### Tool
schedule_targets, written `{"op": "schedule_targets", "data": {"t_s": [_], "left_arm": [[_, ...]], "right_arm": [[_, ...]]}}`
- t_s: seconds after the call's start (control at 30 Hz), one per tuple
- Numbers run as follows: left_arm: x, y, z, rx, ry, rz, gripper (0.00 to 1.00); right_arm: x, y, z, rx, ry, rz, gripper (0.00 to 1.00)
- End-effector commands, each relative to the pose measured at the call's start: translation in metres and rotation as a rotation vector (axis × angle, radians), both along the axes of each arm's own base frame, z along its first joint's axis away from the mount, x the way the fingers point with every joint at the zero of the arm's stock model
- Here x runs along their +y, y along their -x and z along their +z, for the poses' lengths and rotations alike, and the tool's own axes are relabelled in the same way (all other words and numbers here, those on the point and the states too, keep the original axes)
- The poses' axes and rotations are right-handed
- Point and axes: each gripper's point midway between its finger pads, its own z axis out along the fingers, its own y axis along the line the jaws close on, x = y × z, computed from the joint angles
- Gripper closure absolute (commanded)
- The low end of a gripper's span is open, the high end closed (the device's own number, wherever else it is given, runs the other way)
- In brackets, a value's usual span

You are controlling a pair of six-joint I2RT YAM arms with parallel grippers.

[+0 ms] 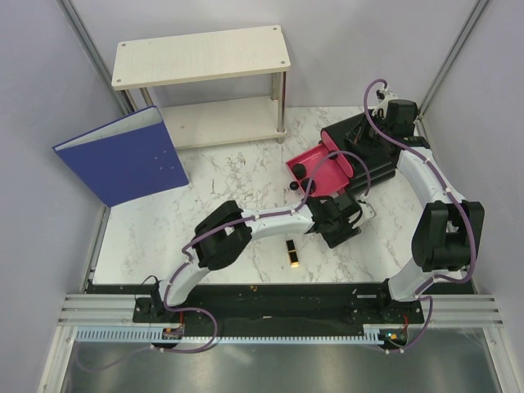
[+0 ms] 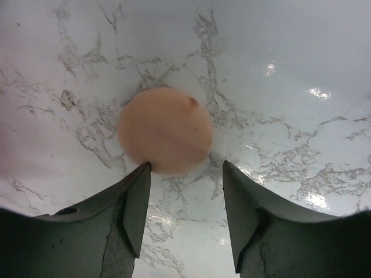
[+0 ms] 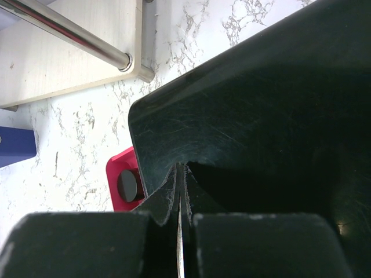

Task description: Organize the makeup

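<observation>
The round peach puff [image 2: 165, 130] lies flat on the marble [image 2: 290, 87] just in front of the pink drawer [image 1: 327, 176], with the left gripper [image 2: 185, 168] poised at its edge, jaws parted for a pick. Behind that drawer the right gripper [image 3: 181, 168], fingers pressed together, rests against the black organizer [image 3: 261, 116], likely steadying it

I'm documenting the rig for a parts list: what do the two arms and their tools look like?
The left arm and right arm both have white links joined by chunky black joint housings, with a purple cable looping along each. The left tool and right tool each have two dark, matte, wedge-shaped fingers that taper to thin tips and look lightly scuffed.
</observation>
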Motion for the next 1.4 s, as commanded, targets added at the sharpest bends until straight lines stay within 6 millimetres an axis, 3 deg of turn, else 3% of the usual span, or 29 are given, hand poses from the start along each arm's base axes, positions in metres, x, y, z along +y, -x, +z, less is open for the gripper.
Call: {"op": "schedule_targets", "data": {"t_s": [0.0,0.07,0.1,0.23,0.37,0.53,0.97,1.07,1.17,1.23,1.27,1.33,1.37], "left_arm": [[-0.018,-0.015,0.008,-0.022,0.068,0.002,0.42],[-0.020,-0.013,0.002,0.015,0.074,-0.008,0.54],[-0.018,-0.011,-0.003,0.028,0.065,-0.011,0.69],[-0.014,-0.010,-0.008,0.049,0.051,-0.021,0.98],[-0.005,-0.005,-0.006,0.054,0.034,-0.018,0.98],[0.004,-0.002,0.010,0.042,0.045,-0.016,0.98],[0.021,-0.028,0.115,-0.189,0.147,0.018,0.98],[0.024,-0.040,0.130,-0.263,0.139,0.018,0.98],[0.031,-0.065,0.141,-0.318,0.121,0.071,0.98],[0.040,-0.087,0.134,-0.315,0.093,0.118,0.98],[0.038,-0.098,0.146,-0.325,0.115,0.154,0.98],[0.048,-0.120,0.136,-0.291,0.093,0.218,0.98],[0.043,-0.128,0.151,-0.291,0.136,0.232,0.98]], "right_arm": [[-0.026,0.140,-0.153,0.735,0.165,-0.020,1.00],[-0.026,0.141,-0.152,0.736,0.168,-0.018,1.00],[-0.026,0.141,-0.151,0.739,0.172,-0.017,1.00],[-0.027,0.138,-0.149,0.733,0.172,-0.021,1.00],[-0.025,0.136,-0.147,0.727,0.163,-0.023,1.00],[-0.025,0.136,-0.149,0.730,0.160,-0.024,1.00],[-0.023,0.135,-0.151,0.732,0.147,-0.024,1.00],[-0.022,0.134,-0.152,0.732,0.140,-0.025,1.00],[-0.022,0.133,-0.150,0.728,0.139,-0.027,1.00],[-0.022,0.134,-0.151,0.729,0.143,-0.027,1.00],[-0.022,0.134,-0.150,0.726,0.143,-0.028,1.00],[-0.022,0.135,-0.151,0.730,0.143,-0.026,1.00],[-0.022,0.135,-0.152,0.730,0.143,-0.027,1.00]]}}
